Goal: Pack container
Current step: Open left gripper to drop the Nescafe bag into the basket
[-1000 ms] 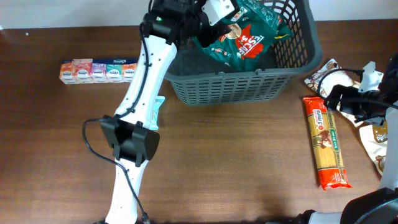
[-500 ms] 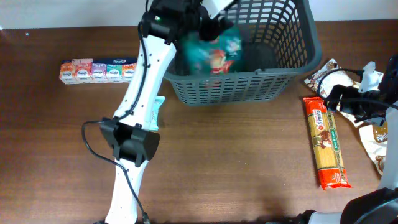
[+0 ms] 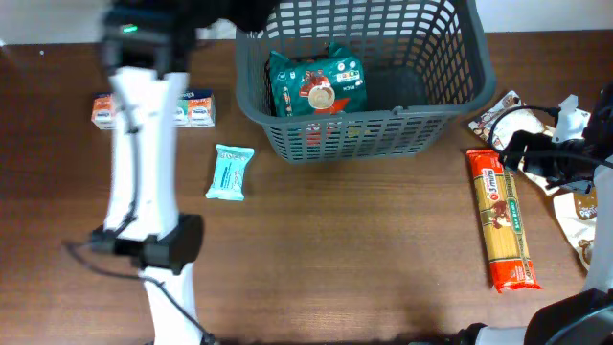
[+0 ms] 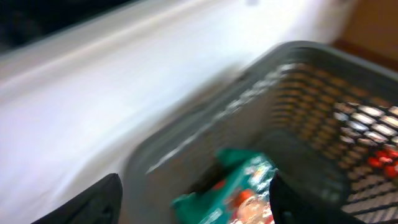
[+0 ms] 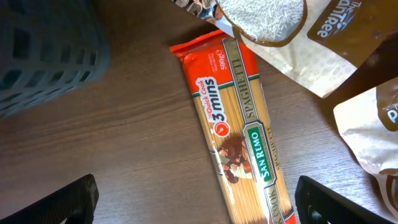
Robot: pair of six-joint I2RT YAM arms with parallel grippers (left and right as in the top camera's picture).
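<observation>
The container [image 3: 383, 134], a dark grey lattice basket, stands at the table's far middle. A green snack packet [image 3: 316, 86] lies inside its left half, free of any grip. My left gripper [image 3: 244, 11] is a dark blur over the basket's far left corner. In the left wrist view the left gripper [image 4: 196, 208] is open, with the basket rim [image 4: 205, 118] and the green packet [image 4: 242, 193] below it. My right gripper [image 3: 512, 146] hangs open over the top end of an orange spaghetti packet [image 3: 505, 218]. The right wrist view shows the spaghetti packet [image 5: 239, 143] lying on the table below the right gripper [image 5: 199, 205].
A small teal bar [image 3: 230, 172] lies left of the basket. A row of small cartons [image 3: 196, 108] sits at the far left, partly behind my left arm. White and brown rice bags [image 3: 503, 115] lie at the right edge, also in the right wrist view [image 5: 273, 25].
The left gripper opened and the green packet dropped into the basket. The left arm swung away to the left, uncovering the teal bar. The right arm has not moved.
</observation>
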